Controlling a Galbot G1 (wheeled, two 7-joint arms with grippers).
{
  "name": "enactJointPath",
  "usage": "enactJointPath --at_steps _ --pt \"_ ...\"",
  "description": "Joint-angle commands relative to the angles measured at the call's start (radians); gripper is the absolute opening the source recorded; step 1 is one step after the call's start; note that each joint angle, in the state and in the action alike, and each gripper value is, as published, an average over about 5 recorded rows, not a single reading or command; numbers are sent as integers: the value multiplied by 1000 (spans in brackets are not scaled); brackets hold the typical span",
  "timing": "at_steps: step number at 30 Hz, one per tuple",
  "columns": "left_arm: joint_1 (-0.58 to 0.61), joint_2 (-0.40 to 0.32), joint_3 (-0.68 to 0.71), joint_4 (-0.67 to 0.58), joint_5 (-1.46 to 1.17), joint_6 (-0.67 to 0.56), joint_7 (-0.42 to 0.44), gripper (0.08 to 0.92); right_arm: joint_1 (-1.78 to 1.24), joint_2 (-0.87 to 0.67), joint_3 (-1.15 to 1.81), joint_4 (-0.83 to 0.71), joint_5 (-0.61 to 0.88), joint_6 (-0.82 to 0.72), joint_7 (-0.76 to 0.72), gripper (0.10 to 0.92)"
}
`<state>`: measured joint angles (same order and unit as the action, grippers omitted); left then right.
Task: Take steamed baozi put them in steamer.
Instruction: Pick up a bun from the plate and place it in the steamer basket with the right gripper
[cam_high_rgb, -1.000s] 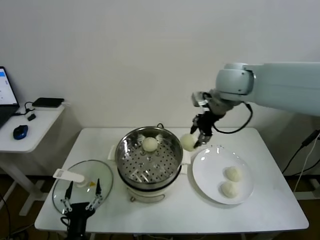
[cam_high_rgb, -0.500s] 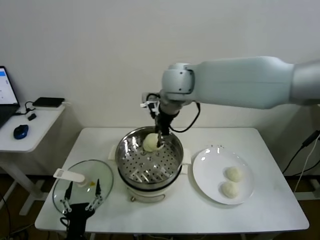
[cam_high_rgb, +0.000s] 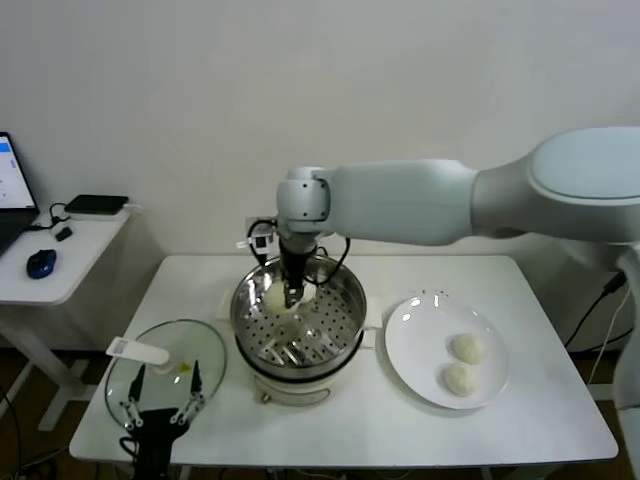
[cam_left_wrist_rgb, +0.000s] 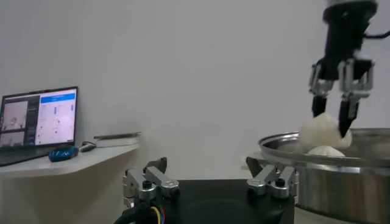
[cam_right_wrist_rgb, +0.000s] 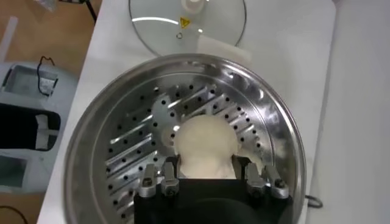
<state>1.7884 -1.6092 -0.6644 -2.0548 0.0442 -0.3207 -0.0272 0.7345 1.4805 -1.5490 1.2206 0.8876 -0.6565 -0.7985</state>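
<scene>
My right gripper (cam_high_rgb: 292, 292) is shut on a cream-white baozi (cam_high_rgb: 273, 297) and holds it at about the height of the steel steamer's rim, over the back left of the perforated tray. The right wrist view shows that baozi (cam_right_wrist_rgb: 204, 141) between the fingers above the tray (cam_right_wrist_rgb: 131, 155). In the left wrist view the right gripper (cam_left_wrist_rgb: 334, 114) grips it (cam_left_wrist_rgb: 321, 129) just above the steamer rim (cam_left_wrist_rgb: 286, 148), with another baozi top (cam_left_wrist_rgb: 325, 151) showing below. Two baozi (cam_high_rgb: 465, 347) (cam_high_rgb: 459, 378) lie on the white plate (cam_high_rgb: 415, 335). My left gripper (cam_high_rgb: 160, 398) is open and empty, parked at the table's front left.
The glass lid (cam_high_rgb: 165, 372) with its white handle lies flat left of the steamer, under my left gripper. A side table at the far left holds a laptop and a blue mouse (cam_high_rgb: 40, 263). The wall stands close behind the table.
My right gripper carried the baozi left from beside the plate, over the steamer, and lowered it toward the steamer's back left. The left arm has not moved.
</scene>
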Motion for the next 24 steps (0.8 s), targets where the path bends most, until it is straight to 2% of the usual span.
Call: enactJointPath --at_steps 1,12,16,20,24 --pt "2 -49 -1 0 2 -2 0 823 -99 65 18 -79 -41 -11 13 588" --pt "3 -49 -4 -4 3 -3 0 823 -141 73 29 -102 -80 -11 32 601" --pt "1 -49 -5 -5 4 -2 0 823 -113 46 47 -85 -43 -10 33 685" --pt "4 -49 -6 -8 5 0 0 823 14 -23 10 -13 30 19 -40 790" --pt "7 -49 -6 -11 9 1 0 823 160 -144 -64 85 75 74 -154 820"
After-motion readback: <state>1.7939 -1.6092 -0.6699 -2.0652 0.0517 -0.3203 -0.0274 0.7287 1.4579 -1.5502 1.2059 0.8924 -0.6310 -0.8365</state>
